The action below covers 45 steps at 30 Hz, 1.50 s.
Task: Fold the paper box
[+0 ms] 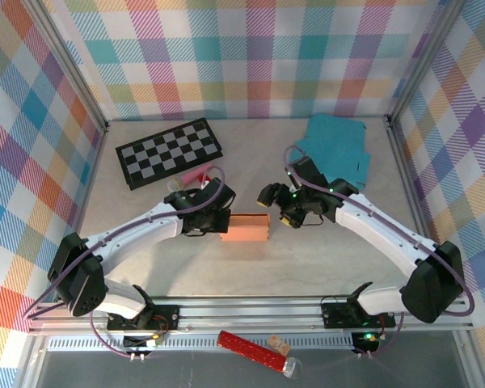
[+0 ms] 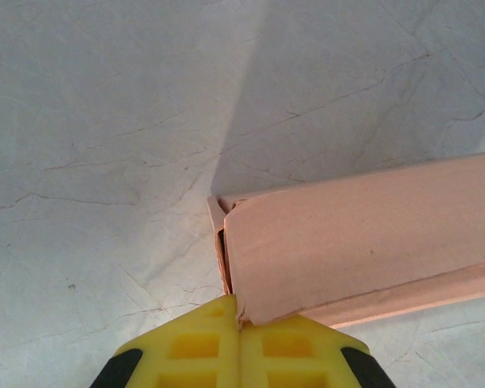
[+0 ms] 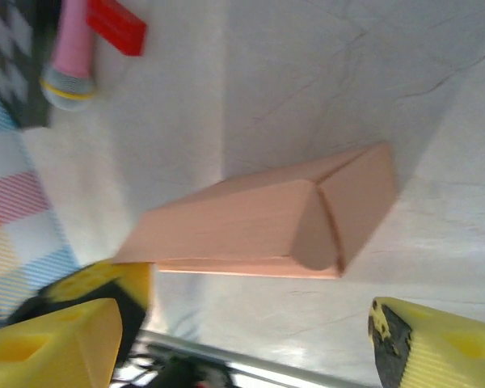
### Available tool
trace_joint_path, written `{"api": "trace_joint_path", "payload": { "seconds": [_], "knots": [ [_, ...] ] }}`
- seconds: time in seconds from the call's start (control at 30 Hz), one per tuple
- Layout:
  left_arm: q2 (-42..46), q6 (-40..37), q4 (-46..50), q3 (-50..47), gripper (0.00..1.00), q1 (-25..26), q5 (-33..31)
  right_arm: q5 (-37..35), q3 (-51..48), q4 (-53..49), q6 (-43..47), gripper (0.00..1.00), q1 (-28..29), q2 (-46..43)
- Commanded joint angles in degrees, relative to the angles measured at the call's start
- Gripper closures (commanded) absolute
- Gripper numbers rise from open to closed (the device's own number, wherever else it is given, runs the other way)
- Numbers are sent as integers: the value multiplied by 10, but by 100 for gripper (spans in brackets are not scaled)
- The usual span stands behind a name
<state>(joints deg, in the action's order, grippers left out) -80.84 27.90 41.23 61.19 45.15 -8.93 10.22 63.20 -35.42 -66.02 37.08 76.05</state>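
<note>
Salmon-pink card, the paper box [image 1: 245, 227] lies mid-frame in the top view. The left gripper [image 1: 214, 220] is at its left end and the right gripper [image 1: 284, 212] just off its right.

In the left wrist view, the fingers [image 2: 194, 347] are pressed together at the bottom edge, tips pinching the card at the box's corner.

In the right wrist view, the jaws stand wide apart along the bottom edge, with the box lying above them, ungripped by them.

With only the left gripper clamping the box, the end flap [image 3: 356, 194] could spring out, or a push from the right gripper could skid the light box.
</note>
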Motion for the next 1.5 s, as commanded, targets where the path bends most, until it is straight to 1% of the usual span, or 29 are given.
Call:
{"api": "trace_joint_path", "payload": {
  "seconds": [0.0,0.1,0.2,0.33,0.5,0.7,0.8,0.83,0.9,1.0,1.07,1.23,1.4,1.47],
  "knots": [
    [21,25,-4,-15,100,10,-18,70,-48,71,-194,19,-18,-16],
    [24,35,-7,-20,100,13,-20,89,-93,132,-315,18,-18,-23],
    [27,41,-9,-24,100,19,-23,103,-106,141,-374,18,-18,-20],
    [25,43,-11,-24,100,24,-27,100,-117,153,-388,18,-18,-18],
    [24,43,-11,-22,100,26,-30,115,-143,166,-393,23,-16,-3],
    [24,45,-5,-21,100,29,-32,123,-158,159,-382,34,-15,4],
    [25,47,-5,-22,100,29,-32,125,-166,158,-378,42,-15,7],
    [27,49,-4,-21,98,31,-32,123,-169,159,-376,43,-15,8],
    [30,52,-1,-21,89,33,-34,123,-172,160,-370,47,-16,12],
    [40,61,7,-20,84,34,-32,125,-172,158,-359,50,-16,19],
    [49,71,9,-23,80,34,-28,127,-170,155,-352,50,-15,23],
    [60,85,4,-25,77,34,-16,127,-166,145,-335,51,-16,27],
    [93,116,14,-28,69,35,-5,125,-164,136,-323,51,-15,27],
    [110,138,25,-23,63,34,-2,126,-162,133,-318,52,-15,27]
  ]
}}
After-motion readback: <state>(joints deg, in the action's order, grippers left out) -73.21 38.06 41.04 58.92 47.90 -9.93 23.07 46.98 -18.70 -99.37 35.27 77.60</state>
